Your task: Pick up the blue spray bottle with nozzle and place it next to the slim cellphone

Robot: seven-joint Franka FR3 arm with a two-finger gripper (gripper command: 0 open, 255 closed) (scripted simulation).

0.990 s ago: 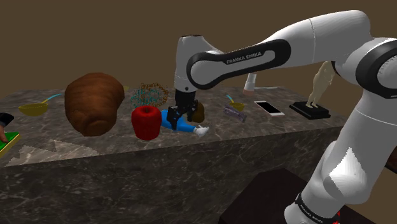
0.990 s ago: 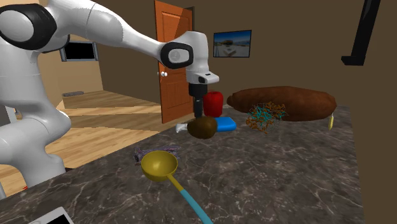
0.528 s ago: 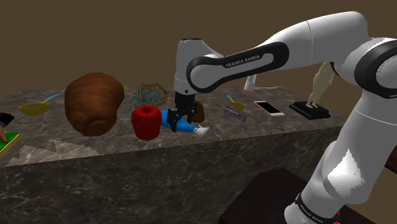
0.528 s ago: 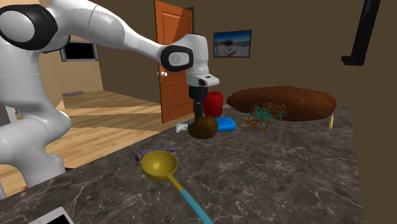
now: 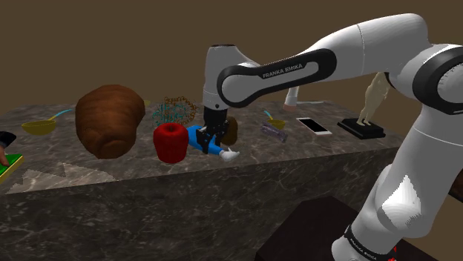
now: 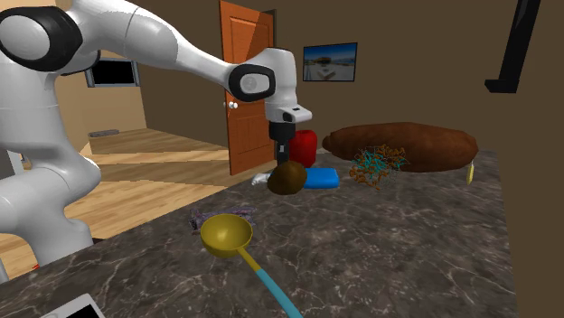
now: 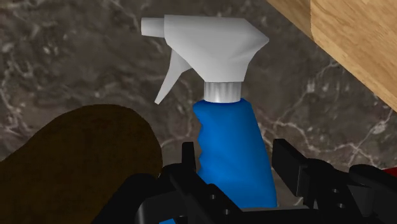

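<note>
Lying on its side on the dark marbled stone table (image 5: 185,194) (image 6: 398,253) (image 7: 70,70), the blue plastic spray bottle with a white trigger nozzle (image 5: 200,139) (image 6: 323,178) (image 7: 232,143) points its nozzle at the table's near edge in the shoulder view. The all-black two-finger claw (image 5: 211,136) (image 6: 287,157) (image 7: 235,153) reaches down over it. In the wrist view the fingers (image 7: 189,156) stand on either side of the blue body and seem to press on it, so the claw looks clamped on the bottle.

A dark brown rounded lump (image 5: 231,131) (image 6: 288,178) (image 7: 76,165) sits just beside the bottle, on the shoulder view's right and slightly farther back. A red apple-shaped object (image 5: 169,141) (image 6: 305,146) stands just beside the bottle, on the shoulder view's left. Farther left is a large brown loaf-like mass (image 5: 110,119) (image 6: 402,144). A teal and brown tangle of wiry strands (image 5: 173,111) (image 6: 375,164) lies behind the red object.

The slim white cellphone (image 5: 314,125) (image 6: 70,310) lies flat, well apart from the bottle, toward the shoulder view's right. Between the two are a small purple item (image 5: 273,131) (image 6: 217,217) and a yellow ladle with a teal handle (image 5: 276,121) (image 6: 226,233). Right of the phone, a pale figurine on a black base (image 5: 366,107) stands upright.

In the second exterior view an orange door (image 6: 246,81) stands behind the arm. The wrist view shows a wooden floor (image 7: 356,44) beyond the table's edge.
</note>
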